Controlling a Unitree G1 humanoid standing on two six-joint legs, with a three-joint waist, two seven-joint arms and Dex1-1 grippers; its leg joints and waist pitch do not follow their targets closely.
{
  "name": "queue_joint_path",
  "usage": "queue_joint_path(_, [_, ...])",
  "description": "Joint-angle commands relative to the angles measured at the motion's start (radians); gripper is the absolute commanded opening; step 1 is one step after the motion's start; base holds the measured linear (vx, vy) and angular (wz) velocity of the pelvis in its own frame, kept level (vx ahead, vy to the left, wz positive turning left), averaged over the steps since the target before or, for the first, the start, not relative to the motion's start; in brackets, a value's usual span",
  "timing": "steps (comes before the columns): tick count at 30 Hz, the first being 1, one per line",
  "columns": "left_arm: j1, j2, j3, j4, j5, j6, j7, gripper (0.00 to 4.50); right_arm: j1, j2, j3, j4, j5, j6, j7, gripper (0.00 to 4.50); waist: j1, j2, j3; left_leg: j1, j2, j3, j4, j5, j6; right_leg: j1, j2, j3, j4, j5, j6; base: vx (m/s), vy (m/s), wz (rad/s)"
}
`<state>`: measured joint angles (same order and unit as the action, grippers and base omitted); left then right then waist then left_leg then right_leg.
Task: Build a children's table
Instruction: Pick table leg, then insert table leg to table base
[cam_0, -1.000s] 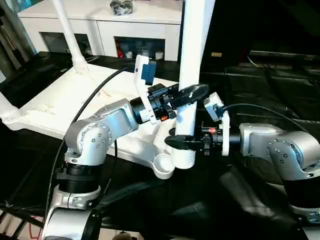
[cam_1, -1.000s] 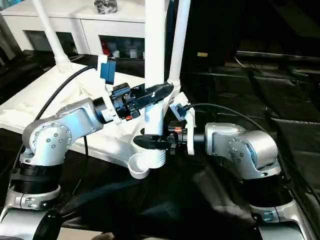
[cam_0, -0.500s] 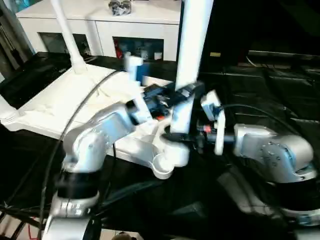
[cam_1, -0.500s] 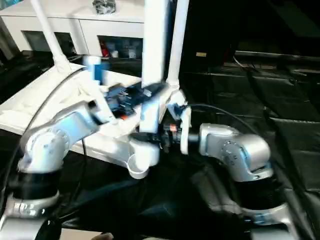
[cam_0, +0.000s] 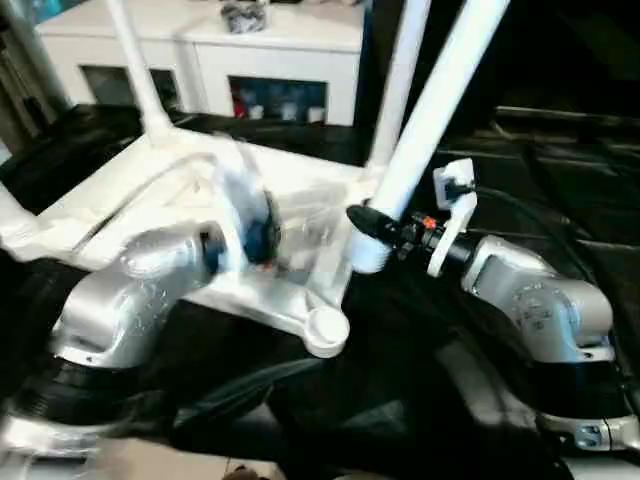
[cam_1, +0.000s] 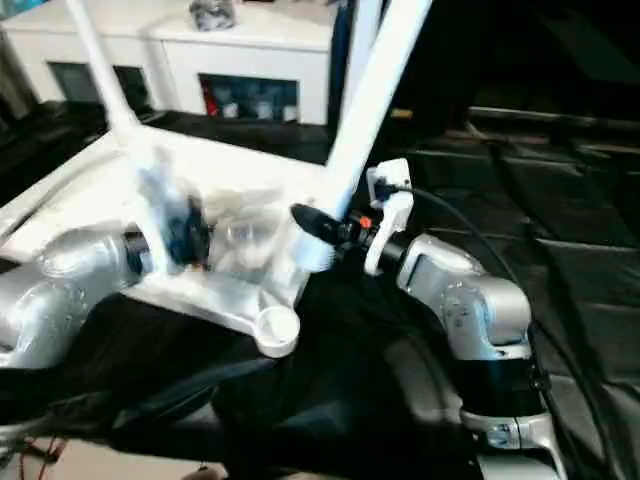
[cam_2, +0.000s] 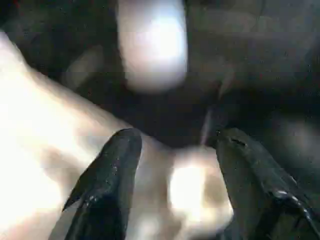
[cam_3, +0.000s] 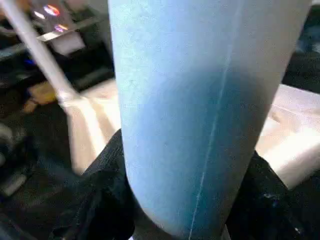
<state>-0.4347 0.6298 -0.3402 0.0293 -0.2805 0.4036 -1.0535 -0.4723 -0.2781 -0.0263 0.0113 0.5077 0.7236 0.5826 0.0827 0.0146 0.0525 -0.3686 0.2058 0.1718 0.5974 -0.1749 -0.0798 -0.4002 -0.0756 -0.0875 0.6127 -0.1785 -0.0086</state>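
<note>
Tabletop (cam_0: 130, 190): white plastic. Legs: white; the tilted leg (cam_0: 430, 110) reads pale blue in the right wrist view. Forearms (cam_0: 530, 300): silver. Right end effector (cam_0: 372, 228): black fingers, white bracket, small red-orange mark. Left end effector (cam_2: 172, 180): black fingers. Floor covering (cam_0: 560, 170): black. Cabinet (cam_0: 250, 50): white.

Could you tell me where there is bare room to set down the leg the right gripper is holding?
Bare black mat lies beyond the right gripper on the robot's right. Crowded: the tabletop with its standing legs, the empty corner socket and the left gripper.
</note>
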Motion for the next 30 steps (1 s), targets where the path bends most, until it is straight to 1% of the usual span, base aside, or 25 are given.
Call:
queue_joint_path(1, [-0.038,0.04,-0.049,0.043,0.084,-0.073,-0.075,2.75,0.002,-0.011,0.021,-0.006,-0.018,-0.032,-0.001,1.91,-0.006,0.013,-0.071,0.017,0.015,-0.006,-0.072,-0.186,-0.051,0.045,-0.054,0.052,-0.079,-0.299,-0.07,0.0,0.0,0.0])
queue_joint_path(2, [-0.038,0.04,-0.049,0.043,0.084,-0.073,-0.075,2.75,0.002,-0.011,0.021,-0.006,-0.018,-0.032,-0.001,1.91,-0.007,0.011,-0.072,0.018,0.016,-0.006,-0.072,-0.188,-0.052,0.045,-0.053,0.052,-0.077,-0.273,-0.085,0.0,0.0,0.0])
queue_joint_path(3, [-0.054,0.056,-0.065,0.07,0.104,-0.095,-0.103,2.75,0.006,-0.023,0.028,-0.005,-0.024,-0.038,0.004,1.91,-0.008,0.012,-0.071,0.017,0.016,-0.006,-0.072,-0.194,-0.053,0.047,-0.054,0.053,-0.071,-0.237,-0.115,0.0,0.0,0.0])
queue_joint_path(4, [-0.061,0.06,-0.07,0.083,0.113,-0.107,-0.11,2.75,0.008,-0.027,0.031,-0.006,-0.026,-0.04,0.006,1.91,-0.007,0.013,-0.072,0.021,0.016,-0.003,-0.07,-0.201,-0.051,0.046,-0.053,0.053,-0.07,-0.22,-0.136,0.0,0.0,0.0])
queue_joint_path(5, [-0.066,0.062,-0.074,0.093,0.119,-0.115,-0.114,2.75,0.01,-0.029,0.033,-0.007,-0.027,-0.04,0.007,1.91,-0.006,0.015,-0.072,0.021,0.015,-0.003,-0.07,-0.202,-0.048,0.047,-0.054,0.053,-0.069,-0.215,-0.143,0.0,0.0,0.0])
queue_joint_path(6, [-0.08,0.07,-0.088,0.12,0.134,-0.146,-0.121,2.47,0.014,-0.032,0.037,-0.009,-0.033,-0.045,0.011,1.91,-0.006,0.012,-0.072,0.017,0.015,-0.003,-0.069,-0.199,-0.046,0.05,-0.055,0.053,-0.067,-0.202,-0.153,0.0,0.0,0.0])
queue_joint_path(7, [-0.094,0.074,-0.103,0.155,0.156,-0.183,-0.135,2.4,0.018,-0.033,0.041,-0.009,-0.043,-0.052,0.015,1.91,-0.006,0.016,-0.07,0.017,0.013,-0.003,-0.069,-0.207,-0.044,0.05,-0.055,0.053,-0.07,-0.221,-0.152,0.0,0.0,0.0])
queue_joint_path(8, [-0.115,0.066,-0.117,0.209,0.192,-0.228,-0.121,2.4,0.022,-0.034,0.046,-0.014,-0.051,-0.057,0.016,1.91,-0.008,0.016,-0.071,0.017,0.012,-0.002,-0.068,-0.21,-0.045,0.05,-0.054,0.053,-0.071,-0.226,-0.148,0.0,0.0,0.0])
queue_joint_path(9, [-0.131,0.057,-0.125,0.255,0.221,-0.266,-0.115,2.27,0.025,-0.034,0.048,-0.016,-0.057,-0.061,0.018,1.91,-0.008,0.013,-0.071,0.017,0.012,-0.003,-0.068,-0.215,-0.046,0.051,-0.055,0.054,-0.071,-0.232,-0.144,0.0,0.0,0.0])
queue_joint_path(10, [-0.144,0.043,-0.127,0.291,0.237,-0.289,-0.105,2.27,0.027,-0.035,0.049,-0.021,-0.057,-0.059,0.021,1.91,-0.009,0.012,-0.071,0.014,0.011,-0.003,-0.068,-0.212,-0.044,0.053,-0.055,0.053,-0.074,-0.24,-0.139,0.0,0.0,0.0])
queue_joint_path(11, [-0.158,0.027,-0.127,0.329,0.253,-0.313,-0.095,2.12,0.028,-0.037,0.051,-0.025,-0.054,-0.058,0.023,1.91,-0.01,0.016,-0.072,0.016,0.012,-0.003,-0.067,-0.215,-0.045,0.052,-0.056,0.054,-0.076,-0.242,-0.137,0.0,0.0,0.0])
queue_joint_path(12, [-0.166,0.018,-0.131,0.35,0.258,-0.319,-0.103,1.95,0.028,-0.039,0.052,-0.024,-0.055,-0.059,0.024,1.91,-0.008,0.024,-0.074,0.019,0.014,-0.005,-0.067,-0.221,-0.049,0.052,-0.058,0.053,-0.073,-0.241,-0.141,0.0,0.0,0.0])
queue_joint_path(13, [-0.172,0.013,-0.143,0.369,0.267,-0.327,-0.111,1.9,0.029,-0.043,0.054,-0.023,-0.055,-0.059,0.027,1.91,-0.009,0.02,-0.074,0.017,0.015,-0.006,-0.068,-0.222,-0.049,0.054,-0.058,0.053,-0.073,-0.232,-0.149,0.0,0.0,0.0])
queue_joint_path(15, [-0.184,0.008,-0.164,0.404,0.285,-0.347,-0.135,1.83,0.032,-0.05,0.06,-0.022,-0.056,-0.063,0.03,1.91,-0.01,0.017,-0.074,0.015,0.014,-0.005,-0.067,-0.222,-0.045,0.055,-0.058,0.053,-0.072,-0.226,-0.156,0.0,0.0,0.0])
queue_joint_path(17, [-0.191,0.006,-0.169,0.424,0.292,-0.361,-0.141,1.57,0.035,-0.05,0.062,-0.023,-0.06,-0.064,0.032,1.91,-0.012,0.019,-0.073,0.015,0.014,-0.005,-0.067,-0.225,-0.041,0.054,-0.059,0.053,-0.074,-0.233,-0.16,0.0,0.0,0.0])
queue_joint_path(18, [-0.198,0.004,-0.176,0.448,0.3,-0.378,-0.146,1.48,0.037,-0.048,0.063,-0.025,-0.063,-0.066,0.033,1.91,-0.013,0.02,-0.075,0.015,0.016,-0.006,-0.066,-0.224,-0.043,0.055,-0.06,0.053,-0.071,-0.227,-0.165,0.0,0.0,0.0])
queue_joint_path(20, [-0.219,-0.007,-0.184,0.512,0.32,-0.419,-0.166,1.38,0.042,-0.044,0.066,-0.028,-0.072,-0.068,0.034,1.91,-0.017,0.02,-0.072,0.014,0.012,-0.005,-0.066,-0.231,-0.037,0.053,-0.058,0.051,-0.077,-0.241,-0.165,0.0,0.0,0.0])
queue_joint_path(21, [-0.228,-0.013,-0.183,0.538,0.331,-0.436,-0.171,1.26,0.043,-0.043,0.068,-0.03,-0.073,-0.067,0.034,1.91,-0.019,0.02,-0.073,0.015,0.013,-0.006,-0.066,-0.233,-0.039,0.054,-0.058,0.052,-0.077,-0.243,-0.166,0.0,0.0,0.0])
queue_joint_path(23, [-0.242,-0.022,-0.181,0.572,0.34,-0.452,-0.175,1.03,0.041,-0.045,0.069,-0.032,-0.071,-0.066,0.033,1.91,-0.021,0.029,-0.073,0.016,0.016,-0.009,-0.067,-0.243,-0.043,0.055,-0.061,0.051,-0.074,-0.243,-0.172,0.0,0.0,0.0])
queue_joint_path(24, [-0.259,-0.037,-0.176,0.602,0.34,-0.453,-0.176,0.96,0.039,-0.05,0.068,-0.033,-0.068,-0.066,0.032,1.91,-0.023,0.022,-0.073,0.016,0.014,-0.007,-0.066,-0.247,-0.04,0.055,-0.06,0.051,-0.077,-0.243,-0.173,0.0,0.0,0.0])
queue_joint_path(25, [-0.262,-0.04,-0.175,0.607,0.338,-0.452,-0.179,0.9,0.038,-0.051,0.067,-0.032,-0.068,-0.066,0.033,1.91,-0.021,0.026,-0.074,0.017,0.015,-0.007,-0.066,-0.242,-0.039,0.055,-0.06,0.052,-0.077,-0.234,-0.178,0.0,0.0,0.0])
queue_joint_path(27, [-0.267,-0.049,-0.169,0.608,0.324,-0.435,-0.193,0.7,0.037,-0.055,0.065,-0.031,-0.067,-0.067,0.035,1.91,-0.02,0.022,-0.075,0.013,0.015,-0.007,-0.065,-0.228,-0.034,0.059,-0.062,0.052,-0.072,-0.219,-0.187,0.0,0.0,0.0])
queue_joint_path(28, [-0.267,-0.055,-0.161,0.6,0.309,-0.398,-0.204,0.65,0.039,-0.058,0.063,-0.031,-0.068,-0.067,0.037,1.91,-0.02,0.023,-0.075,0.013,0.015,-0.007,-0.065,-0.223,-0.031,0.059,-0.062,0.052,-0.072,-0.217,-0.189,0.0,0.0,0.0])
queue_joint_path(29, [-0.267,-0.063,-0.147,0.575,0.281,-0.308,-0.225,0.61,0.044,-0.058,0.062,-0.032,-0.072,-0.069,0.039,1.91,-0.019,0.024,-0.075,0.013,0.016,-0.006,-0.064,-0.216,-0.028,0.058,-0.063,0.052,-0.071,-0.215,-0.194,0.0,0.0,0.0])
queue_joint_path(30, [-0.265,-0.067,-0.139,0.56,0.264,-0.254,-0.241,0.55,0.048,-0.057,0.063,-0.033,-0.077,-0.071,0.039,1.91,-0.022,0.026,-0.076,0.012,0.017,-0.006,-0.065,-0.207,-0.03,0.06,-0.063,0.053,-0.067,-0.198,-0.203,0.0,0.0,0.0])
